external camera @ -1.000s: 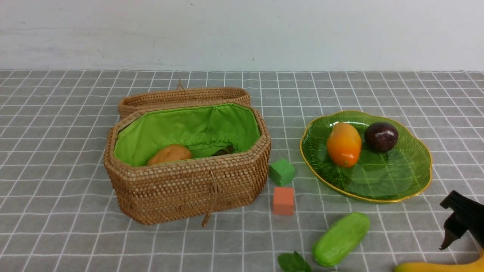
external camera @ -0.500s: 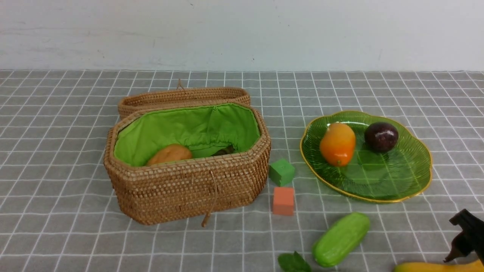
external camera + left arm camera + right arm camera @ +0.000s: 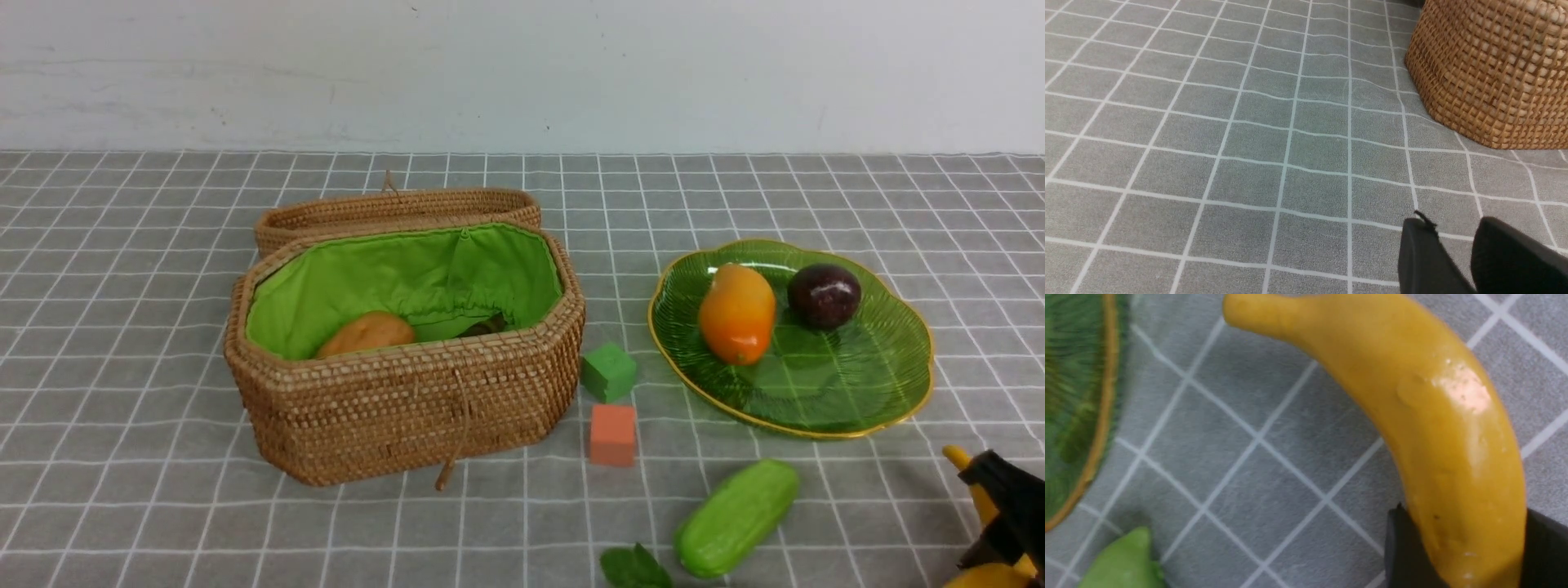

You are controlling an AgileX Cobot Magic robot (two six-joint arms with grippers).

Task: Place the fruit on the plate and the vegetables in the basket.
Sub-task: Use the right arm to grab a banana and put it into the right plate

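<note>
Right wrist view | banana (image 3: 1433, 416) clamped between right fingers (image 3: 1404, 555) | both touching its sides

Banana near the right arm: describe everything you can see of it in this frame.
The banana is long, curved, deep yellow, smooth and glossy like plastic, with one bright highlight and a blunt tapered tip. The right hand is closed on its other end, a dark finger against each side. It sits at the near right corner over the grey checked cloth, tip raised, apart from the green plate. Whether it touches the cloth cannot be told.
</note>
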